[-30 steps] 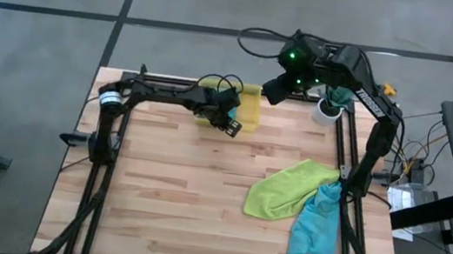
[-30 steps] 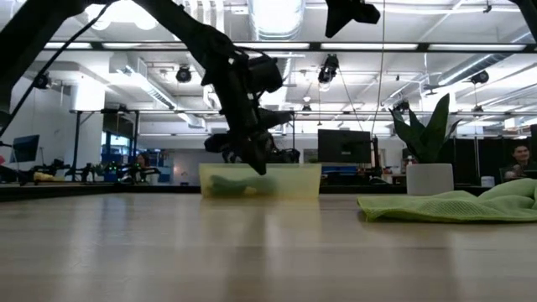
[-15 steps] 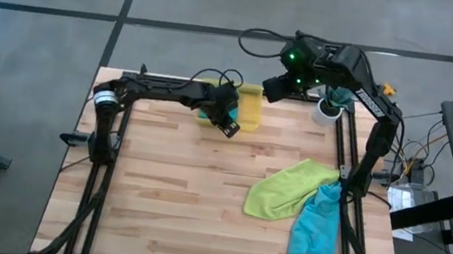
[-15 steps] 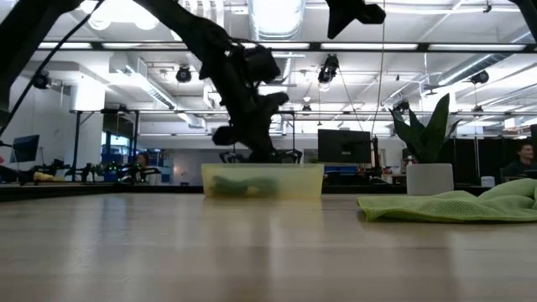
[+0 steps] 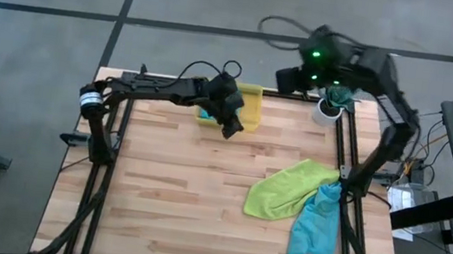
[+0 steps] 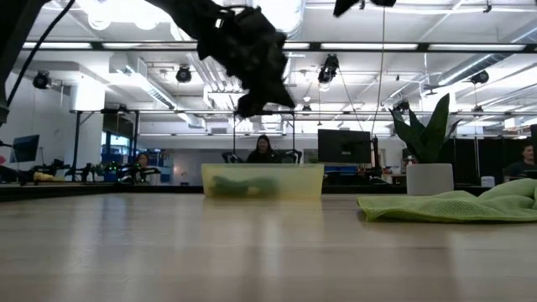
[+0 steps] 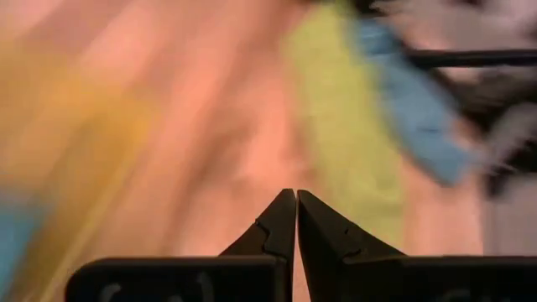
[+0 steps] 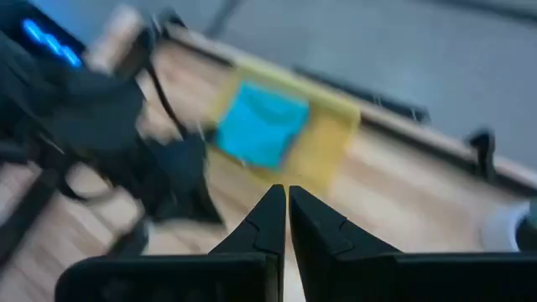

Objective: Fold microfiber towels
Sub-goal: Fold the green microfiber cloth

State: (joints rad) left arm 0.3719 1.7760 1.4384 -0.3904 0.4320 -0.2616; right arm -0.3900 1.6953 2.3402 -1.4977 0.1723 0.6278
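Looking across the wooden table [image 5: 167, 181], we see our left arm lifted since a second ago: then its gripper hung low at the yellow bin's near edge, now the left gripper [image 5: 231, 129] sits higher, clear of the bin [image 5: 251, 106] and just off its front corner. In the low view it hovers well above the bin's rim [image 6: 262, 168]. Our right arm has only risen a little, and the right gripper [image 5: 286, 79] hangs beyond the table's far edge, near the white pot [image 5: 326, 112].

The cloths have not moved. The lime green towel [image 5: 284, 190] lies crumpled well to the right of the left gripper, toward the near side, and a teal towel [image 5: 316, 222] lies touching its right edge, partly tucked beneath it. Another teal towel [image 8: 262, 126] rests folded inside the bin, ahead of the right gripper and just beside the left one.

Our left gripper's fingers [image 7: 281, 220] are pressed together with nothing between them. Our right gripper's fingers [image 8: 270, 216] are likewise pressed together, tips meeting, empty. Neither gripper touches a towel or the bin.
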